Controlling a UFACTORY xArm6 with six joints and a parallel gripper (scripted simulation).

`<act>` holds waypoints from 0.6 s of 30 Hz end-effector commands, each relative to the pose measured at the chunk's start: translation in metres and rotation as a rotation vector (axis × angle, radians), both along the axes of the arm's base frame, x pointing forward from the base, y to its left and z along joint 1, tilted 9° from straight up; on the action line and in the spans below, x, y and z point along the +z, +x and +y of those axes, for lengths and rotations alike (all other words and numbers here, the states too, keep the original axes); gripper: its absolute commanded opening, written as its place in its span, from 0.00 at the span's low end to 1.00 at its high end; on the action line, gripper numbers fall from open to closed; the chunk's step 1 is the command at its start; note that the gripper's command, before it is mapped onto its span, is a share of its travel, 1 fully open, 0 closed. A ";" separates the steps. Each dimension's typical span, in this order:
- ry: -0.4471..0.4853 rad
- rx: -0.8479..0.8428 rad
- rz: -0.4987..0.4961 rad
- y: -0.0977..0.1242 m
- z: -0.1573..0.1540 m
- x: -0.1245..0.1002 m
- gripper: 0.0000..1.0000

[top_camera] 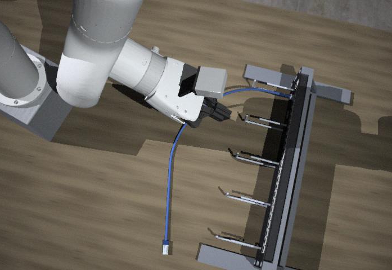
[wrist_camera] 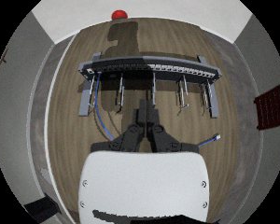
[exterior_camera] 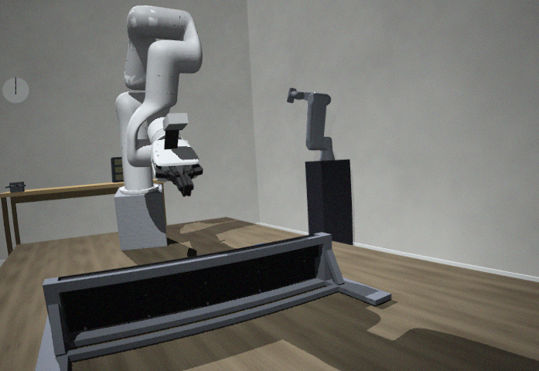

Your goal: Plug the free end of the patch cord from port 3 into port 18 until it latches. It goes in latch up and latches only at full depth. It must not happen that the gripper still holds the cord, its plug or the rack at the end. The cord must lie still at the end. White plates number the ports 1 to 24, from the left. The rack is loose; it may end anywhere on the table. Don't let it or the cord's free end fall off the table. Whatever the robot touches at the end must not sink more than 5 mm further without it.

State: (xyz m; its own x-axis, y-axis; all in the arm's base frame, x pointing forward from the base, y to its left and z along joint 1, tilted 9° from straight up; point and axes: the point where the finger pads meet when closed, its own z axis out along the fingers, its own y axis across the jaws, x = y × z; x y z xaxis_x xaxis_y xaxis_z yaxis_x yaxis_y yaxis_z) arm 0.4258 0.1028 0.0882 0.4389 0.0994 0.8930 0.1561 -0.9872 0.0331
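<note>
The blue patch cord (top_camera: 169, 171) (wrist_camera: 102, 119) runs from a port near the rack's far end across the table. Its free plug (top_camera: 165, 245) (wrist_camera: 217, 138) lies flat on the table, apart from the rack. The grey rack (top_camera: 293, 165) (exterior_camera: 182, 267) (wrist_camera: 147, 63) with its black patch panel stands upright on the table; thin cable-guide rods (top_camera: 260, 122) stick out from its front. My gripper (top_camera: 225, 115) (exterior_camera: 186, 188) (wrist_camera: 146, 107) is shut and empty. It hangs in the air well above the table, a little back from the rack's front, over the cord's middle.
A second grey arm on a black pedestal (exterior_camera: 329, 199) stands behind the table. A wooden side table (exterior_camera: 59, 191) stands at the back left. The arm's grey base block (top_camera: 27, 104) (exterior_camera: 141, 220) sits on the table.
</note>
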 end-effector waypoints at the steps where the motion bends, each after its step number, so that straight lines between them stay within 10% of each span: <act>1: 0.002 0.003 -0.002 0.004 -0.023 0.002 0.00; 18: 0.002 0.003 -0.002 0.013 -0.076 0.003 0.00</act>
State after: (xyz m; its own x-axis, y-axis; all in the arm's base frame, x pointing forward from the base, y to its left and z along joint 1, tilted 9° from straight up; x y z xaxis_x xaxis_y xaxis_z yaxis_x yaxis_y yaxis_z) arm 0.4364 0.0352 0.0906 0.4381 0.0989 0.8934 0.1519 -0.9878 0.0348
